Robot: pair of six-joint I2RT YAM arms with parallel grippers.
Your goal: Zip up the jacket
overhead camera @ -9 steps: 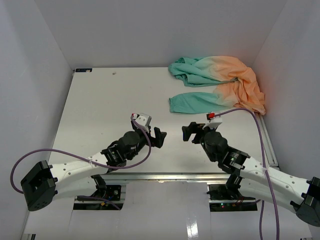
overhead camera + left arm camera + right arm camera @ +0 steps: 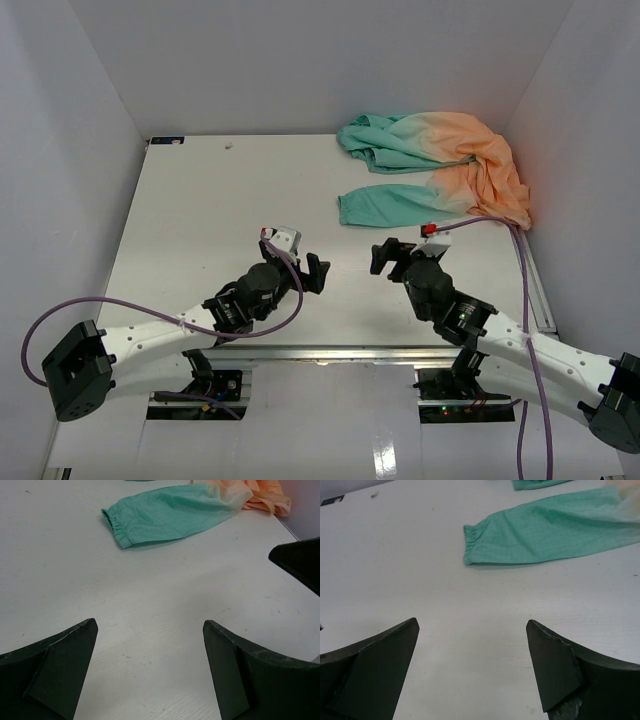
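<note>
I see the black two-finger left gripper (image 2: 316, 272) spread wide and empty over the white table (image 2: 200, 200). The right gripper (image 2: 384, 256) is equally released, grasping nothing. At one o'clock the thin orange-to-teal fabric jacket (image 2: 440, 160) lies crumpled in the far right corner, its teal sleeve (image 2: 385, 205) pointing to nine o'clock.

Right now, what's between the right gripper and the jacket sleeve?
Nothing: only bare white table lies between the open right gripper and the jacket sleeve's teal cuff, as the right wrist view shows. The top external view agrees.

jacket (image 2: 455, 160) bunched, zipper hidden in folds
</note>
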